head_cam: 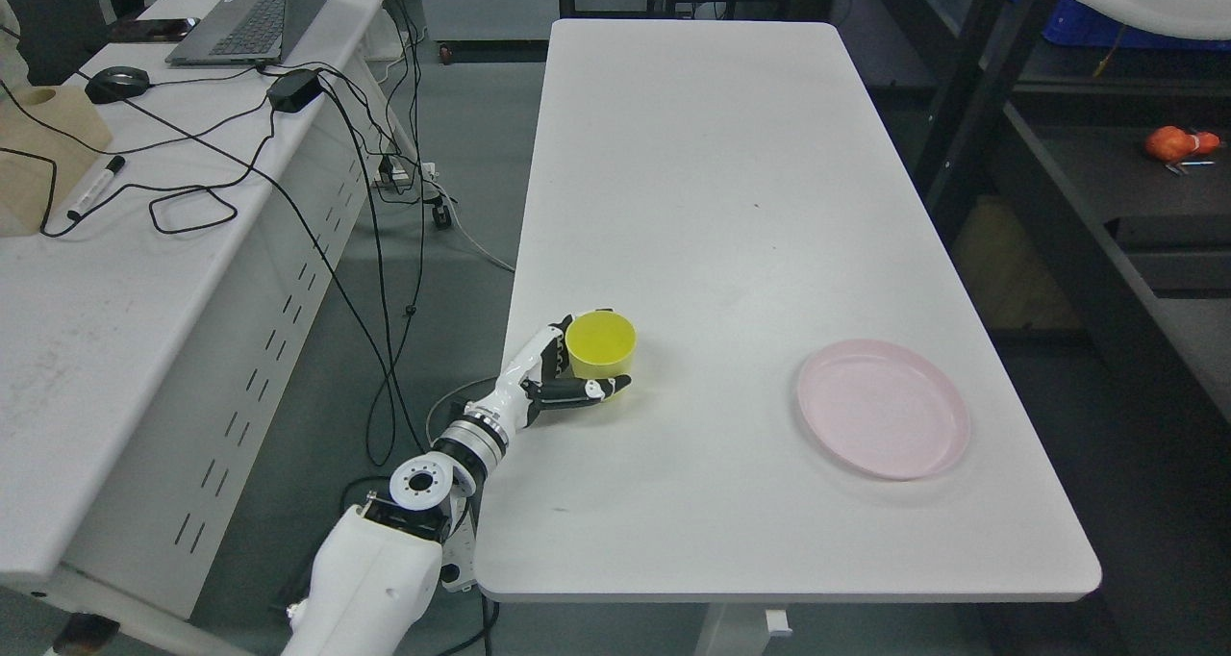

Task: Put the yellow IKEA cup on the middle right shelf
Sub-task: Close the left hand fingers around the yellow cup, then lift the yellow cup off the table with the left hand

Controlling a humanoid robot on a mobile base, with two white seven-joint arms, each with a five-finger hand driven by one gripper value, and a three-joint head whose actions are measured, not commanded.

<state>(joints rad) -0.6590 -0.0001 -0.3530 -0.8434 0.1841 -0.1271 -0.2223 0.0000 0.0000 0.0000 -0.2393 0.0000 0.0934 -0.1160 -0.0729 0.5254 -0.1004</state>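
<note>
Yellow cup (601, 344) upright on the white tabletop (750, 204), close to its left edge, mouth open upward and nothing visible inside. Left robot hand (567, 372) wrapped around the cup from the left side: dark fingers (587, 390) curled across the cup's near wall, others reaching round its far left side, so holding the cup while it sits on the tabletop. White forearm rising from the lower left below the tabletop's edge, wrist angled up and right toward the cup. Pink plate (883, 408) well to the right of the cup, lying flat, apart from it. Dark shelf unit (1077, 204) far right of the cup, beyond the tabletop's right edge, with an orange object (1178, 142) on one of its levels. Second white desk (115, 281) left of the cup, across a gap of floor, carrying a laptop (255, 16), a marker (96, 187), a black power brick (293, 88) and trailing black cables (375, 252) that hang down toward the floor.
</note>
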